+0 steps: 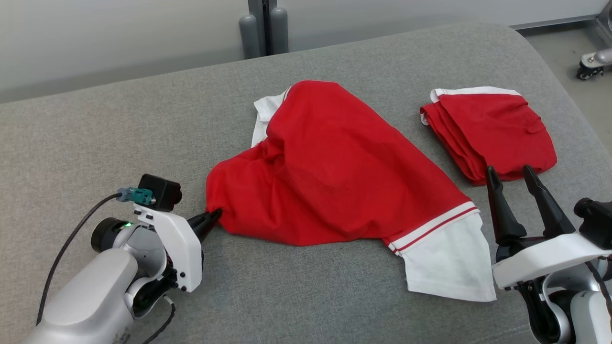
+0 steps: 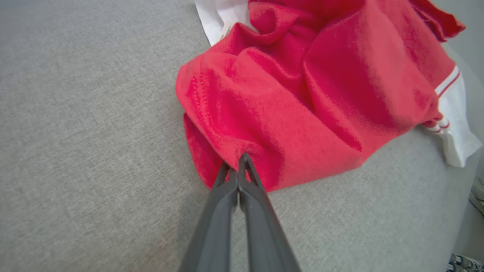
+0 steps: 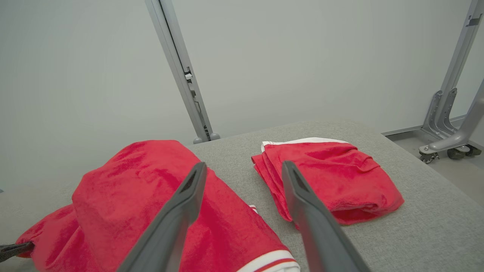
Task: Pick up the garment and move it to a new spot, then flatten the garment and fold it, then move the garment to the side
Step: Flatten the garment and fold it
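A red garment (image 1: 334,167) with white striped sleeves lies rumpled in the middle of the grey cushion (image 1: 143,119); it also appears as the red garment (image 2: 302,94) and the red garment (image 3: 151,196) in the wrist views. My left gripper (image 1: 215,216) is shut on the garment's left edge, fingertips pinching a fold of red cloth (image 2: 242,158). My right gripper (image 1: 511,173) hangs open above the cushion at the lower right, beside the white sleeve (image 1: 449,263), holding nothing. Its fingers (image 3: 189,189) stand wide apart.
A second red garment (image 1: 487,129) lies folded at the right rear, also seen as the folded garment (image 3: 332,177). Grey posts (image 1: 263,28) stand behind the cushion. A wheeled frame foot (image 1: 593,62) rests on the floor at the far right.
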